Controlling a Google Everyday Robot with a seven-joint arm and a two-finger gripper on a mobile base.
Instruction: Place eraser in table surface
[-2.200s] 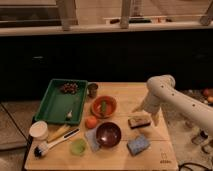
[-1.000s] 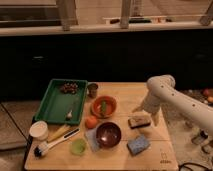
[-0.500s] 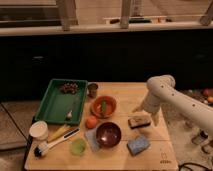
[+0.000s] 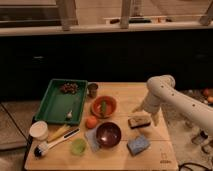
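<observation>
The tool (image 4: 145,112) sits low over the right side of the table (image 4: 125,90), at the end of the white arm (image 4: 167,92) that comes in from the right; two prongs seem to splay to either side just above the eraser (image 4: 139,121), so it reads as spread apart and not gripping. The eraser lies flat on the table directly under the tool, tan top up, looking set down already; whether a prong touches it cannot be told. Blue pad (image 4: 138,144) lies just in front of the eraser, dark red bowl (image 4: 109,133) to its left, orange bowl (image 4: 104,106) behind that, green tray (image 4: 61,101) well apart on the far left. Risk: if the tool lifts while a prong is catching the eraser, it may drag or tip it toward the blue pad or the nearby right table edge.
</observation>
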